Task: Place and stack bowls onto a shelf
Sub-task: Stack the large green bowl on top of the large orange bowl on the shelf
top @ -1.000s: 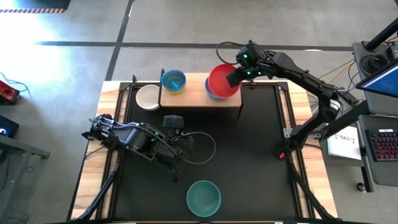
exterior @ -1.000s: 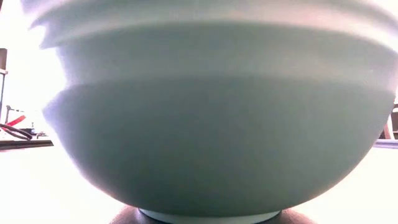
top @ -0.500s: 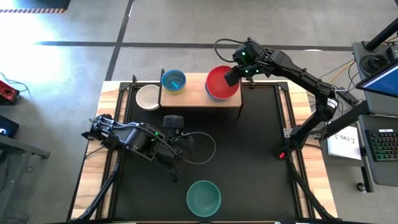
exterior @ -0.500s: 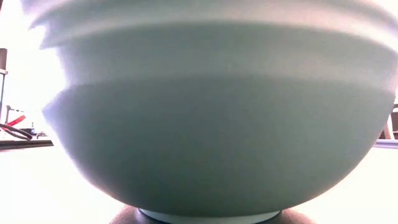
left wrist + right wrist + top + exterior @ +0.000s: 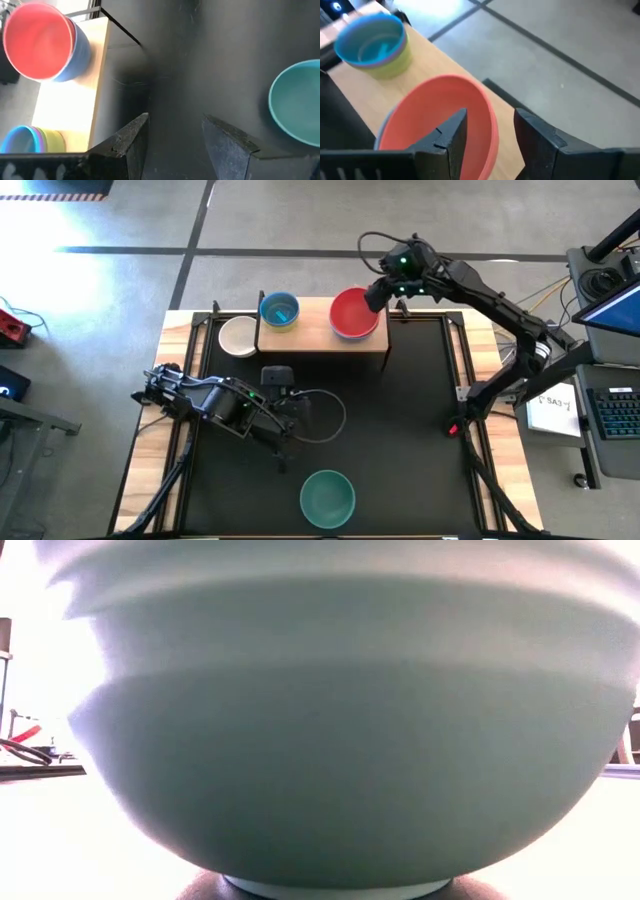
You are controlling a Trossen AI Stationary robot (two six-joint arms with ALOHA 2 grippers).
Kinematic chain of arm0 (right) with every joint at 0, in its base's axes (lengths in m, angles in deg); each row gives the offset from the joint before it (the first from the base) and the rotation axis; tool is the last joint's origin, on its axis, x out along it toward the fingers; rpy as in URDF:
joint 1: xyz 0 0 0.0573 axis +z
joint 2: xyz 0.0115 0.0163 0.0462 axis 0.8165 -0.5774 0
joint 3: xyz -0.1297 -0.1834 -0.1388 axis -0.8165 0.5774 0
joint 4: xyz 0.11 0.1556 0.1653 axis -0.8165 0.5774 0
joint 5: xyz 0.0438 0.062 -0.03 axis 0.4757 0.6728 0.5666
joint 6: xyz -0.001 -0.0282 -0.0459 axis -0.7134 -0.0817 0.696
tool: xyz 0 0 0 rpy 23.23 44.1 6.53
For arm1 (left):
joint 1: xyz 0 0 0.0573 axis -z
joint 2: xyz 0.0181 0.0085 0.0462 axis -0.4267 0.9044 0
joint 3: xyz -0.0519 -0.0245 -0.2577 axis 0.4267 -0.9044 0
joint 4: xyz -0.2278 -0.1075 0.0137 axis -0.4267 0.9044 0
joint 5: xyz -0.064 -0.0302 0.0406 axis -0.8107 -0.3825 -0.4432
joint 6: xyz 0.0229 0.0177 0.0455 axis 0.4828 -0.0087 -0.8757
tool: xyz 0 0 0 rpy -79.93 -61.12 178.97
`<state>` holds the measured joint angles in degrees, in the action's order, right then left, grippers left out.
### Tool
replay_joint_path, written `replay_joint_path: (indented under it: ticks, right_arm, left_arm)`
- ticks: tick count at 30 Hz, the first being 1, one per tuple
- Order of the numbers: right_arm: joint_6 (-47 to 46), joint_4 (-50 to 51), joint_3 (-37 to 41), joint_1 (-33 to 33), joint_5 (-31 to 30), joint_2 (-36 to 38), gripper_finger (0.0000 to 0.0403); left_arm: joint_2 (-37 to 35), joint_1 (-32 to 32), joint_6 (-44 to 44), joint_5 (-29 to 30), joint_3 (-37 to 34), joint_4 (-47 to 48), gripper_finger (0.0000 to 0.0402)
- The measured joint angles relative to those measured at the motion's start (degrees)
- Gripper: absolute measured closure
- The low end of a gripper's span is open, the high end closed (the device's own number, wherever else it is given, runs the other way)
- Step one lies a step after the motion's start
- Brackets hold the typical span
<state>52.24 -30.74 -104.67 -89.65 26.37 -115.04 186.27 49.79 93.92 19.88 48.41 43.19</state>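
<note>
Right hand (image 5: pixel 376 297) now off red bowl (image 5: pixel 353 313).

Grey floor (image 5: pixel 120 270) w/ dark lines (image 5: pixel 200 250); bright glare upper left. Keyboard (image 5: pixel 615 415) & monitor (image 5: pixel 610 305) at right edge, red box (image 5: pixel 12 328) left.

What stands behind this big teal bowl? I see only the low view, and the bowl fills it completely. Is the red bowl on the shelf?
Observer: Yes. The red bowl sits nested in a blue bowl at the right end of the shelf.
Operator: Does the right pincer hold it?
Observer: No. The right pincer is open at the red bowl's rim, with one finger over the inside and one outside.
Operator: And the left arm?
Observer: The left pincer waits open and empty over the table, between the shelf and the teal bowl.
</note>
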Motion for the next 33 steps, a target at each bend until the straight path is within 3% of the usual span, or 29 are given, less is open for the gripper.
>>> replay_joint_path:
  ticks: [9, 15, 23, 27, 33]
  right_arm:
    - [-1.5, 5.2, 0.0, 2.2, 1.3, 5.0, 0.0268]
    - [-3.1, 7.9, 0.0, 8.0, 1.9, 7.4, 0.0273]
    - [-5.4, 9.1, 0.0, 17.2, 1.5, 8.7, 0.0271]
    - [-7.2, 10.3, 0.0, 21.4, 1.0, 8.4, 0.0273]
    - [-9.5, 13.3, 0.0, 26.7, -6.8, 7.8, 0.0271]
  left_arm:
    - [5.5, -1.3, 14.5, -9.4, -0.1, 0.0, 0.0235]
    - [11.7, -0.5, 24.3, -18.1, -0.2, 0.0, 0.0235]
    - [17.7, 4.7, 29.0, -16.1, -0.1, -4.0, 0.0235]
    - [21.8, 6.3, 33.0, -12.3, -0.1, -3.7, 0.0235]
    - [26.1, 6.4, 33.1, -13.4, -0.1, -3.2, 0.0235]
